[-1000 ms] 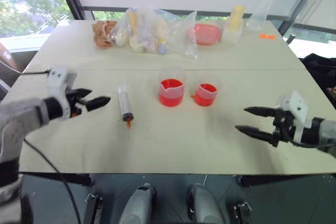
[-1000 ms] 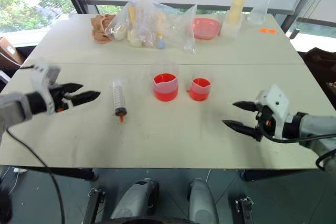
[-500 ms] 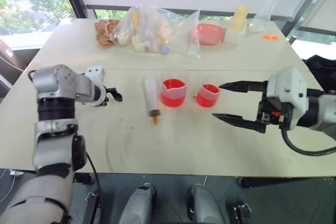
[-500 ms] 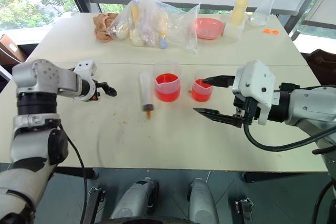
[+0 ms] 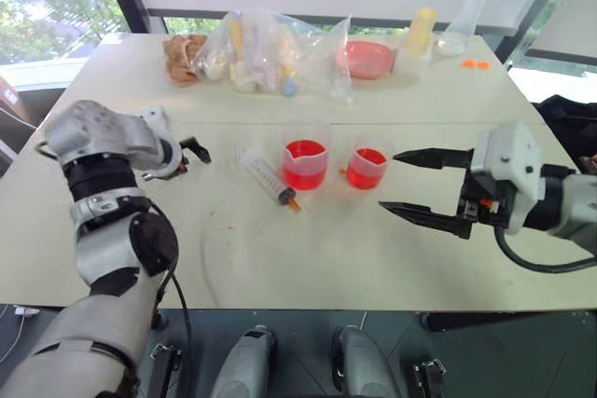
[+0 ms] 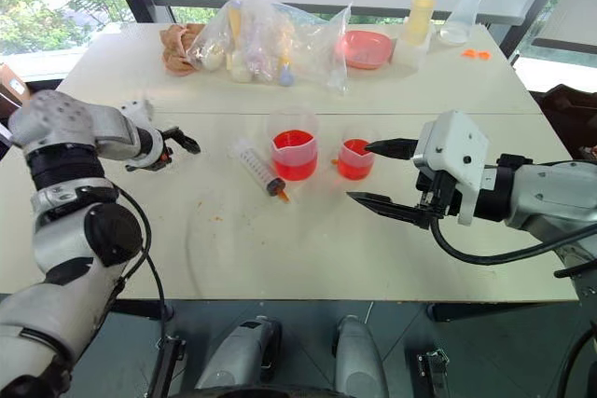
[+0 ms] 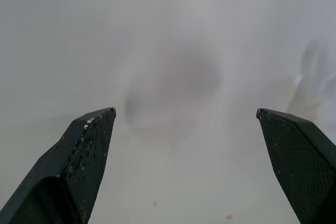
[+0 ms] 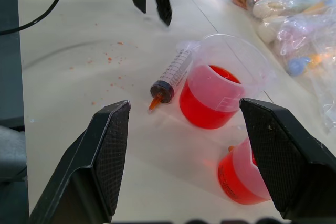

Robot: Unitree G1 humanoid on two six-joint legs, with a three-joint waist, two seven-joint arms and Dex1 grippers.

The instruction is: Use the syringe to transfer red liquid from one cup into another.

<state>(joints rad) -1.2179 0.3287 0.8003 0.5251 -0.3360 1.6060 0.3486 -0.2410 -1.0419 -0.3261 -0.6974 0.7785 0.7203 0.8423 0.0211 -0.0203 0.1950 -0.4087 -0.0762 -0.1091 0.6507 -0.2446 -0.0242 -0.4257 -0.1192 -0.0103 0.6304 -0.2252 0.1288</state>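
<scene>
Right wrist view: syringe (image 8: 174,74) flat on bench (image 5: 308,258), untouched, orange tip toward the near edge and barrel running back and away to the robot's left, plunger end nearest the left hand (image 5: 191,154). Lies just beside the larger cup (image 5: 305,164), apparently touching or nearly touching its base; cannot tell which. Smaller cup (image 5: 366,168) stands just beyond, on the right side, a short gap between the two. Red liquid (image 8: 203,104) in both cups.

Left hand released, fingers (image 7: 86,150) spread wide over bare bench, empty, set well to the left of the syringe's plunger end. Right hand (image 5: 410,184) also released and empty, fingers spread wide and pointing left, tips near the smaller cup but clear of it.

Judged: pick-up not yet begun. Syringe lies between the hands; both cups block the right hand's approach, open bench on the left side. Barrel diagonal, so a grasp across it likely needs a wrist turn.

Risk: nudging the larger cup while closing on the barrel.
</scene>
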